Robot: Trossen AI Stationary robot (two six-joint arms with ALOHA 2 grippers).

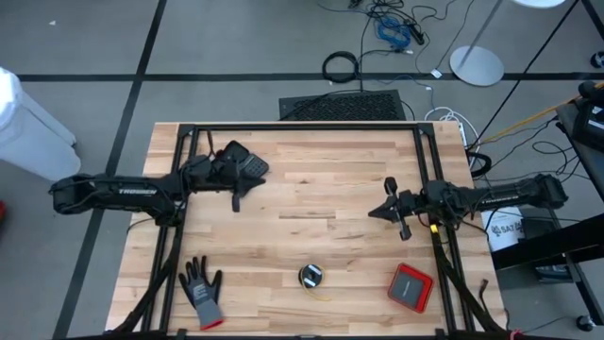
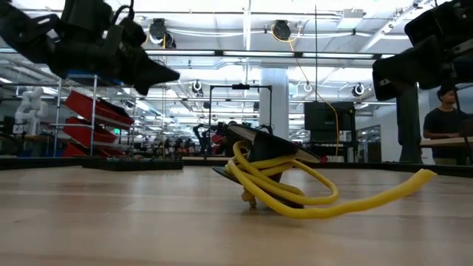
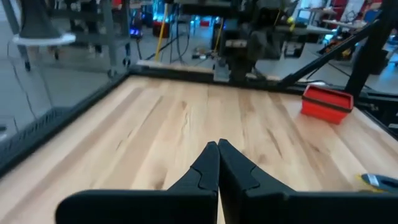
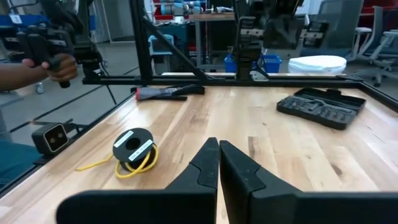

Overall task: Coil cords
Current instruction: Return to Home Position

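Observation:
The yellow cord (image 1: 310, 276) lies near the table's front edge as a small ring of loops with a black round part (image 2: 259, 140) on top. In the low view its lower loops rest on the wood and its free end (image 2: 403, 186) sticks out to the right, raised off the table. It also shows in the right wrist view (image 4: 134, 152). My left gripper (image 1: 236, 200) hangs shut above the table's far left, by the black tool case (image 1: 245, 162). My right gripper (image 1: 373, 212) hangs shut above the table's right half, pointing left. Neither gripper touches the cord.
A red box (image 1: 411, 286) sits at the near right and a grey glove (image 1: 202, 291) at the near left. The black frame rails (image 1: 302, 126) border the table. Beyond the table edge, a person's hand (image 4: 59, 65) holds a black device.

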